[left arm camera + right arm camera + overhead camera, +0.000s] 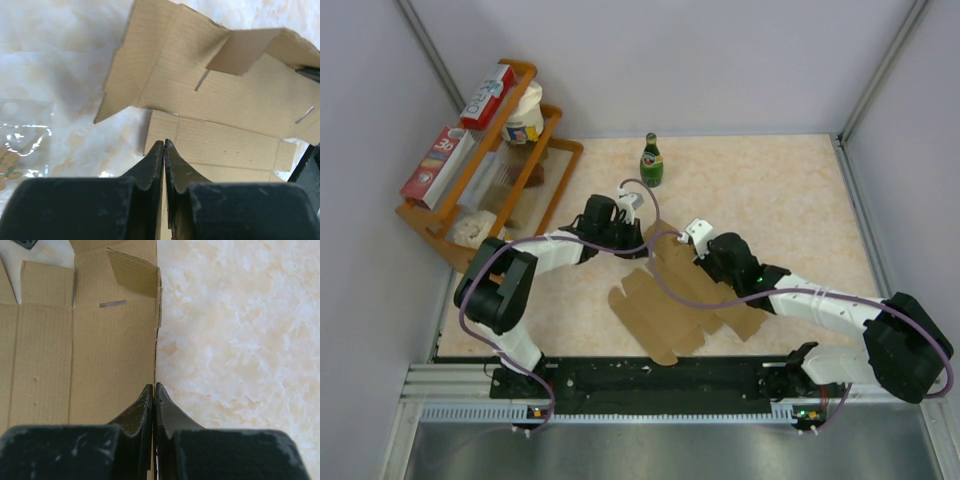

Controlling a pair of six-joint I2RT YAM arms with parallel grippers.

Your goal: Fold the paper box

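Both finger pairs are seen pinched shut, the left gripper [164, 145] on nothing and the right gripper [154, 387] on a raised side edge of the paper box [670, 300], which is laid partly unfolded on the marbled table [790, 190] between the arms.

Both arms [552, 250] are black with white links, lilac cables [461, 303], scuffed jaws.

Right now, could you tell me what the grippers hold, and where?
Only the right gripper pinches the paper box, at its side edge; the left gripper is empty.
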